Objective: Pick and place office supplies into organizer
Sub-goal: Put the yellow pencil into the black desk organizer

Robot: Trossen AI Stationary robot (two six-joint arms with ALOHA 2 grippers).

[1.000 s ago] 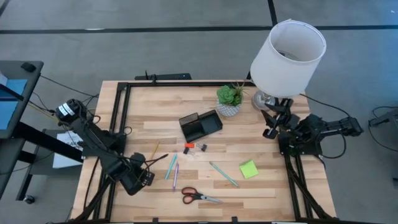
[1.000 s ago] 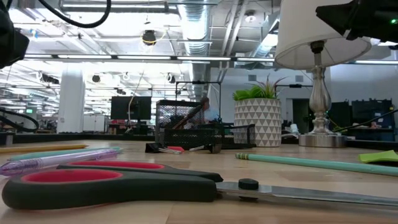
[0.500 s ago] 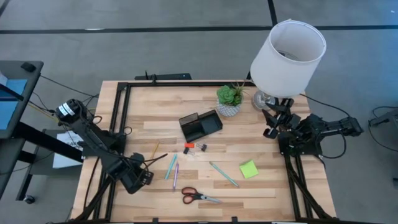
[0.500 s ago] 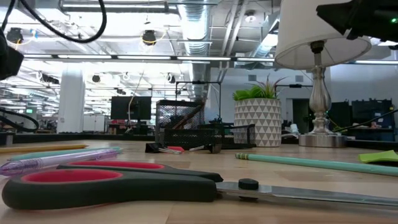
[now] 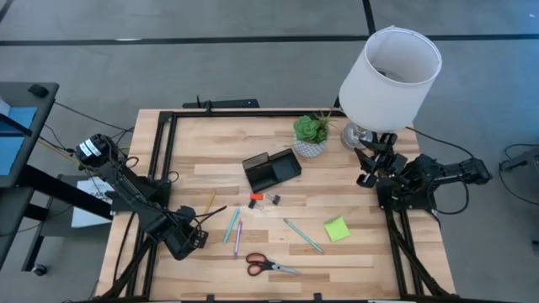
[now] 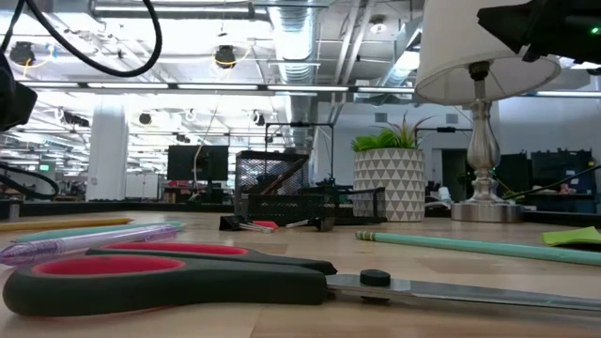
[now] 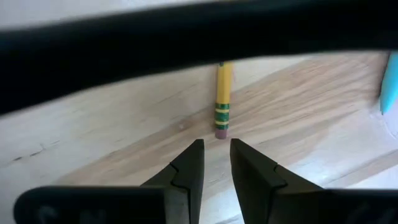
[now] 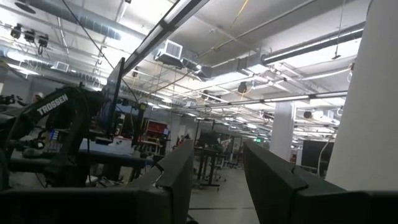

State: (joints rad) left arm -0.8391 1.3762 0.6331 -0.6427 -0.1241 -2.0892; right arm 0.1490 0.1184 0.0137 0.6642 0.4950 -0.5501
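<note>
Four views here. From the high view, the left gripper point(image 5: 200, 228) is sitting low at the table's near-left part, pointing at a yellow pencil point(image 5: 209, 202) just ahead of it. The teal pen point(image 5: 231, 225) and purple pen point(image 5: 237, 239) are lying just to its right, the red-handled scissors point(image 5: 268, 266) are nearer the front edge, and the black organizer point(image 5: 271, 170) is sitting well apart toward the middle, with the sticky-note pad point(image 5: 337, 229) off to the right. The right gripper point(image 5: 368, 177) is waiting at the right side, near the lamp point(image 5: 389, 66).

The low view is mostly showing the scissors point(image 6: 169, 278) up close, the organizer point(image 6: 310, 205) behind them, and the potted plant point(image 6: 389, 175) beside it.

In the left wrist view, the fingers point(image 7: 186, 171) are standing slightly apart with nothing between them, the pencil's point(image 7: 222, 99) eraser end lying just past the tips, not touching.

In the right wrist view, the right fingers point(image 8: 177, 168) are spread, holding nothing, and "TROSSEN" is readable on an arm point(image 8: 55, 102) in the background.
</note>
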